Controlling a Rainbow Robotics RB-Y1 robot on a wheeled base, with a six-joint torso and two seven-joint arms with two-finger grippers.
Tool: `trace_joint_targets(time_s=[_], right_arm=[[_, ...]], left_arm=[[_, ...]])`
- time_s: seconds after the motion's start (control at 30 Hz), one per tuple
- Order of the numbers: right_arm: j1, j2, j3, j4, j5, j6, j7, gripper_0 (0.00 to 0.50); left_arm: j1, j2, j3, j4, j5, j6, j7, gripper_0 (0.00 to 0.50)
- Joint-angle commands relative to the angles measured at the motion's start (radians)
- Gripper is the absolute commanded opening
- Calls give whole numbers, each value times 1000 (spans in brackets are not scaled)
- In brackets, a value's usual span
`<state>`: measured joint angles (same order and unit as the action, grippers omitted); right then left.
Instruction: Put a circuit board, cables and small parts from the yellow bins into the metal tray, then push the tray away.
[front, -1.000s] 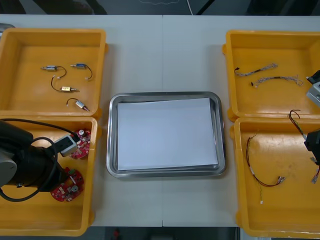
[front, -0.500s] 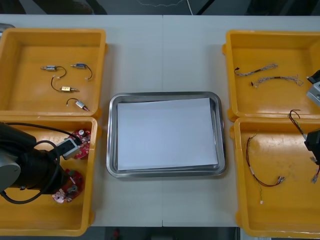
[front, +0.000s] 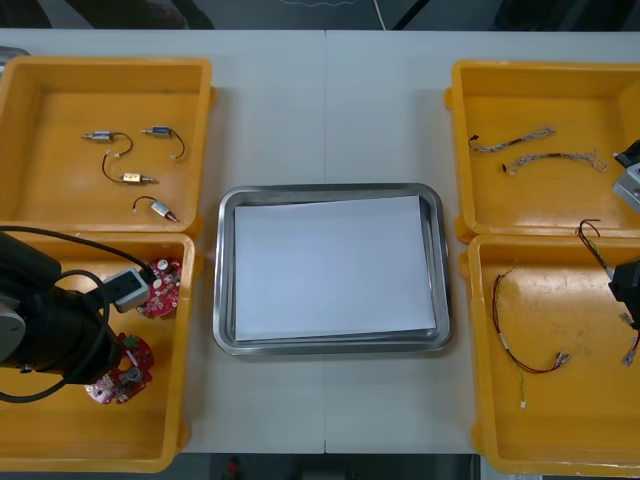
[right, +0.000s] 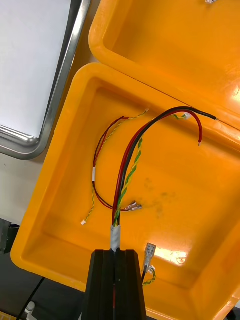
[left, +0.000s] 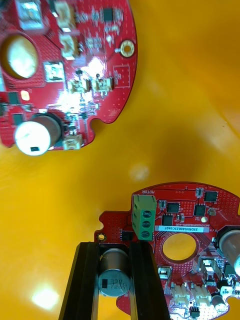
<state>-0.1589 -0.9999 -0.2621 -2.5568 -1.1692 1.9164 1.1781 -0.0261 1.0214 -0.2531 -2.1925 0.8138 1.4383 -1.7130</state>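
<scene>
an electronics assembly lab or workshop, by the look of it: a plain light counter (front: 330, 100) carries yellow bins (front: 100, 64) that keep stock sorted by kind, round red circuit boards (front: 160, 292) in one, cables (front: 555, 157) in two, small metal parts (front: 140, 179) in another, set around a white-lined metal tray (front: 330, 189).

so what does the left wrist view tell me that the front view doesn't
Left wrist view: the left gripper is shut on a silver cylinder on one circuit board. Front view: the metal tray, small metal parts in the far left bin, and the right gripper holding a cable over the near right bin. Both: that board and a second board in one yellow bin.
</scene>
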Motion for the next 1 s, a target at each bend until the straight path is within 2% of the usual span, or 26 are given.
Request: trace_joint_targets(time_s=[0.03,0.23,0.4,0.6,0.73,1.0], right_arm=[[-21,-37,6,-23,8,3,-18,0],[-21,-37,7,-23,6,3,-18,0],[-21,-37,7,-23,8,3,-18,0],[-21,-37,6,-23,8,3,-18,0],[-22,-37,6,-23,8,3,-18,0],[-22,-37,6,-23,11,3,-18,0]], left_arm=[[-20,2,89,-108,24,88,-82,0],[-28,-1,135,-200,44,137,-63,1],[-80,-15,132,-204,97,145,-48,0],[-210,-67,57,-199,111,194,0,0],[-314,-104,-38,-187,88,197,70,1],[-518,-211,-221,-62,38,197,133,0]])
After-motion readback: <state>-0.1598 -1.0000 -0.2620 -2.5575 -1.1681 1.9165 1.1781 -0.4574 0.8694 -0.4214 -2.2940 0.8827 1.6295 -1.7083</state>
